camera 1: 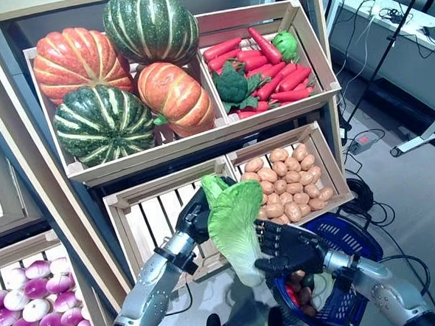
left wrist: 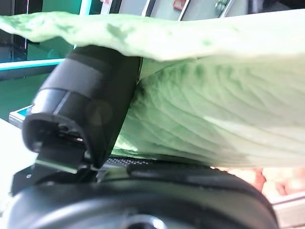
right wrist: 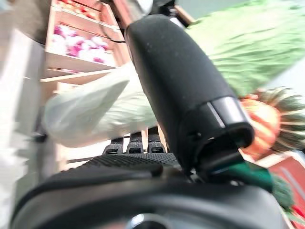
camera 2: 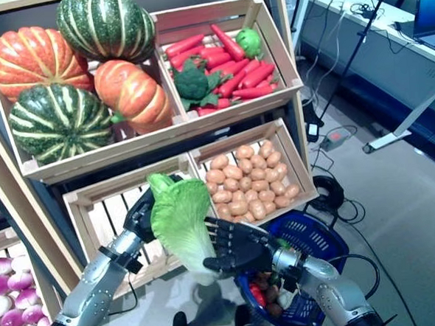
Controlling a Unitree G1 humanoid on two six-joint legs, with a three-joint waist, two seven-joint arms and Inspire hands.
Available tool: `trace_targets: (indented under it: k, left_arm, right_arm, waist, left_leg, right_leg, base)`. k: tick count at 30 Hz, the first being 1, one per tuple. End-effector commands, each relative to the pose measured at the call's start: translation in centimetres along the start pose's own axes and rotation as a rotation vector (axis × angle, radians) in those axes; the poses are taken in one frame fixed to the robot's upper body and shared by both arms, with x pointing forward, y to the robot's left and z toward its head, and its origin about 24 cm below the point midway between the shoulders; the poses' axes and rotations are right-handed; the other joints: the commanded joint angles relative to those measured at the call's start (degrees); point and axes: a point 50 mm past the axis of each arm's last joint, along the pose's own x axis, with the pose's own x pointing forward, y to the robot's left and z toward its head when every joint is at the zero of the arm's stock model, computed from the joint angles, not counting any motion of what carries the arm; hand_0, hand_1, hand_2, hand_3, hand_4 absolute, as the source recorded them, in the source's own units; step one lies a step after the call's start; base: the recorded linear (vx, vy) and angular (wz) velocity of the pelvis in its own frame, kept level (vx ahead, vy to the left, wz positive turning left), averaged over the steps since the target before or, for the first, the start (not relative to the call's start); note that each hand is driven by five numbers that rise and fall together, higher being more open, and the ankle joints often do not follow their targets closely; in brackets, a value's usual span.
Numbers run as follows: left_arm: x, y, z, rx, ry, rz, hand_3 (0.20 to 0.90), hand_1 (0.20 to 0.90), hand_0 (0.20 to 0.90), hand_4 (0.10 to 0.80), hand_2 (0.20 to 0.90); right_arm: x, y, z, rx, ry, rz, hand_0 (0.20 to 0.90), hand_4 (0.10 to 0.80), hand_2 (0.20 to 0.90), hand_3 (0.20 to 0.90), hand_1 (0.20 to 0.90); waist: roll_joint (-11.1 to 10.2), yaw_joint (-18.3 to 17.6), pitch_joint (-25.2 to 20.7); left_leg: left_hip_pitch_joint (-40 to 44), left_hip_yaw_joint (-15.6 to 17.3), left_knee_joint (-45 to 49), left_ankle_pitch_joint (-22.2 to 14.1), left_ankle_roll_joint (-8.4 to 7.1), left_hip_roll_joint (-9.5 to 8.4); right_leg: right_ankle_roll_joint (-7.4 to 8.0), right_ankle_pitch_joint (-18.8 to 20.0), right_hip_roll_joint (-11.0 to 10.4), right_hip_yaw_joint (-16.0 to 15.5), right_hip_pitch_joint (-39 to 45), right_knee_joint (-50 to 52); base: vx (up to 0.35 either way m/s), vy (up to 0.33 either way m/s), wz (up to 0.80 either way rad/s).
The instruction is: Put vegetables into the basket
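My left hand (camera 1: 194, 220) is shut on a pale green leafy cabbage (camera 1: 232, 221) and holds it upright in front of the stand's lower crates, left of the basket. In the left wrist view the thumb (left wrist: 90, 109) presses on the leaf (left wrist: 214, 119). My right hand (camera 1: 289, 249) is open, its straight fingers against the cabbage's lower white part; in the right wrist view its thumb (right wrist: 186, 90) lies over the cabbage (right wrist: 86, 112). The blue plastic basket (camera 1: 347, 232) stands on the floor under my right arm, with red and dark vegetables (camera 1: 299, 291) in it.
A wooden vegetable stand (camera 1: 201, 138) with tilted crates rises right behind the hands; a slatted crate (camera 1: 150, 215) is behind my left hand. A power strip and cables (camera 1: 360, 143) lie on the floor to the right, by a table (camera 1: 408, 26).
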Motion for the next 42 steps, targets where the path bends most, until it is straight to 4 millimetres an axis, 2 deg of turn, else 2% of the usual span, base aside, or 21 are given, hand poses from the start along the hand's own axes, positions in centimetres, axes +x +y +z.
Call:
trace_targets:
  k: [1, 9, 18, 19, 20, 30, 42]
  left_arm:
    - [2.8, -3.1, 5.7, 0.064, -0.287, -0.223, 0.300, 0.300, 0.300, 0.400, 0.300]
    - [3.3, -3.8, 5.9, 0.071, -0.298, -0.276, 0.300, 0.300, 0.300, 0.400, 0.300]
    - [3.2, -4.3, 6.0, 0.078, -0.307, -0.300, 0.300, 0.300, 0.300, 0.400, 0.300]
    - [3.2, -4.3, 5.9, 0.077, -0.303, -0.304, 0.300, 0.300, 0.300, 0.400, 0.300]
    - [3.2, -4.4, 5.8, 0.076, -0.298, -0.311, 0.300, 0.300, 0.300, 0.400, 0.300]
    - [3.1, -4.8, 5.0, 0.099, -0.231, -0.362, 0.300, 0.300, 0.300, 0.400, 0.300]
    - [2.8, -4.8, 3.7, 0.144, -0.089, -0.449, 0.300, 0.300, 0.300, 0.400, 0.300]
  right_arm:
    - [1.0, 1.4, 1.5, -0.068, -0.025, 0.137, 0.900, 0.800, 0.900, 0.900, 0.900]
    - [1.4, 1.1, 0.4, -0.043, 0.052, 0.107, 0.900, 0.800, 0.900, 0.900, 0.900]
    - [1.8, 0.5, -0.8, 0.012, 0.085, -0.051, 0.900, 0.800, 0.900, 0.900, 0.900]
    - [1.9, 0.5, -0.9, 0.019, 0.081, -0.062, 0.316, 0.411, 0.316, 0.316, 0.316]
    - [2.0, 0.4, -1.0, 0.030, 0.074, -0.082, 0.300, 0.400, 0.300, 0.300, 0.300]
    - [2.3, 0.1, -0.6, 0.086, -0.005, -0.184, 0.300, 0.400, 0.300, 0.300, 0.300]
    - [1.7, -0.3, 0.2, 0.054, -0.050, -0.220, 0.300, 0.400, 0.300, 0.300, 0.300]
  waist:
    - [-2.4, 0.8, -4.0]
    - [-2.2, 0.8, -4.4]
    - [-2.0, 0.3, -4.7]
    - [-2.0, 0.3, -4.7]
    - [-2.0, 0.2, -4.8]
    - [-1.7, -0.1, -5.0]
    - [-1.3, -0.5, -5.3]
  left_leg:
    - [1.2, -1.4, 0.1, -4.7, -0.67, -0.37]
    - [1.4, -1.4, 0.1, -4.7, -0.69, -0.38]
    - [1.3, -1.3, 0.1, -4.6, -0.56, -0.46]
    - [1.3, -1.2, 0.1, -4.5, -0.55, -0.46]
    - [1.2, -1.2, 0.1, -4.5, -0.57, -0.46]
    - [1.1, -1.0, 0.1, -4.5, -0.34, -0.54]
    - [0.7, -0.6, 0.1, -4.4, -0.34, -0.41]
  right_leg:
    - [2.93, -2.2, -3.9, 0.1, 3.4, 0.5]
    - [2.96, -2.0, -3.9, 0.4, 3.6, 0.4]
    - [3.00, -1.7, -3.8, 0.7, 3.4, 0.3]
    - [3.00, -1.7, -3.8, 0.7, 3.4, 0.3]
    - [3.02, -1.7, -3.8, 0.7, 3.4, 0.3]
    - [3.02, -1.6, -3.8, 1.0, 3.2, 0.2]
    - [3.27, -1.5, -3.7, 1.3, 2.7, 0.1]
  base:
    - [0.000, 0.000, 0.00]
    - [0.000, 0.000, 0.00]
    - [0.000, 0.000, 0.00]
    - [0.000, 0.000, 0.00]
    - [0.000, 0.000, 0.00]
    - [0.000, 0.000, 0.00]
    - [0.000, 0.000, 0.00]
